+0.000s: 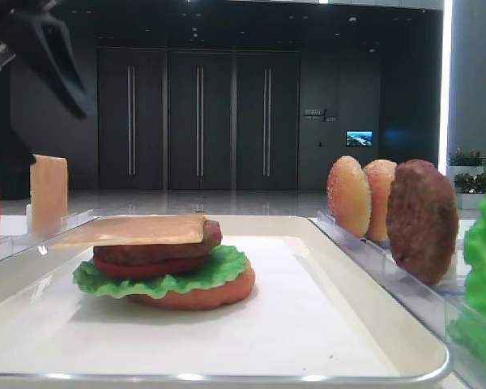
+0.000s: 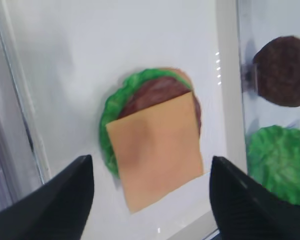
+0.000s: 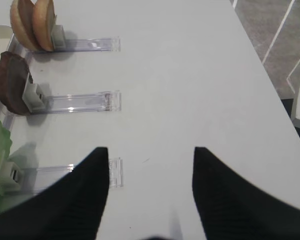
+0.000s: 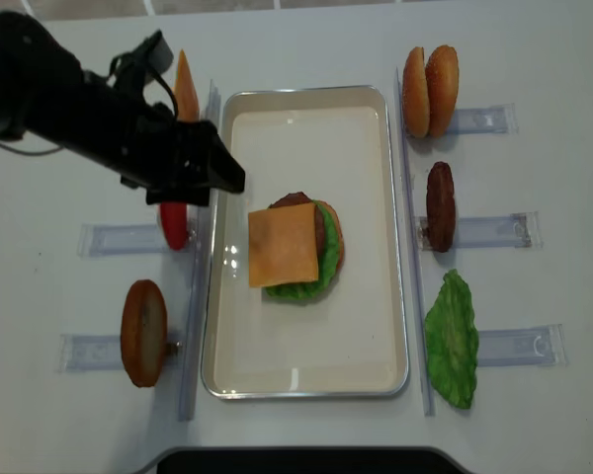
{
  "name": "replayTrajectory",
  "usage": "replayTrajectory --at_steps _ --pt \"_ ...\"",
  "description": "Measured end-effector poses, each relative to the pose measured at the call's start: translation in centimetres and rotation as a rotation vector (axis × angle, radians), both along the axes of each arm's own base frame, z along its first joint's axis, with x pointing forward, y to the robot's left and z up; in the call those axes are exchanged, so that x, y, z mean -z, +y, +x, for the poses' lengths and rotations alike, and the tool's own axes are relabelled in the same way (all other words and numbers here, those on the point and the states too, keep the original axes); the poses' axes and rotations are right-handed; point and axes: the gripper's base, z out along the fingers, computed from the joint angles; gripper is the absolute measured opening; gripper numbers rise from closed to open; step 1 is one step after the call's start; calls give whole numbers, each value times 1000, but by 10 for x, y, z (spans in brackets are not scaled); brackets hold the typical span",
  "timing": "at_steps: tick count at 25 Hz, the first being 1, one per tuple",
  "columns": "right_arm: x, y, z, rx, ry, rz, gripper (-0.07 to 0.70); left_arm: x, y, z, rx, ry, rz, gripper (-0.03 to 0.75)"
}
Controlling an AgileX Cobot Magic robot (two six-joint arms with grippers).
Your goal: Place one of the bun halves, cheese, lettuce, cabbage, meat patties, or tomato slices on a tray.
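The left gripper (image 2: 149,200) hangs above the tray with its two dark fingers (image 2: 55,200) spread wide and nothing between them. Seen from overhead, its black arm reaches in from the upper left, and the gripper tip (image 4: 212,170) sits over the tray's left rim, just up and left of the stacked burger.

Directly below the left wrist camera lies the cheese slice (image 2: 157,150), a flat pale orange square resting on top of the stack and hanging over its left edge. Under it sit a brown meat patty (image 1: 166,247), a red tomato slice (image 1: 146,266), a ruffled green lettuce leaf (image 1: 162,279) and an orange bun half (image 1: 198,296) at the bottom. The stack stands near the middle of the cream-white tray (image 4: 306,370).

Left of the tray, clear racks hold a second cheese slice (image 4: 185,89) standing on edge, a red tomato slice (image 4: 174,225) and a bun half (image 4: 143,332).

Right of the tray, racks hold two bun halves (image 4: 430,91) standing side by side, a meat patty (image 4: 440,205) on edge, and a second lettuce leaf (image 4: 453,341).

The right gripper (image 3: 150,165) hovers over the bare white table (image 3: 190,75) right of those racks, its fingers held well apart and empty.
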Motion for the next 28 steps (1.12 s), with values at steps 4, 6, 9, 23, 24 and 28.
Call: replayTrajectory --at_steps 4,6,9,23,24,28 --pt "0 0 0 0 0 0 363 -34 8 13 -82 -8 100 527" --pt "0 0 0 0 0 0 361 -43 19 16 -118 6 240 512" --pt "0 0 0 0 0 0 360 -52 35 17 -161 25 418 505" --pt "0 0 0 0 0 0 360 -33 134 29 -283 138 581 493" --pt "0 0 0 0 0 0 360 -31 147 29 -308 148 583 491" --pt "0 0 0 0 0 0 360 -29 178 24 -379 164 586 487"
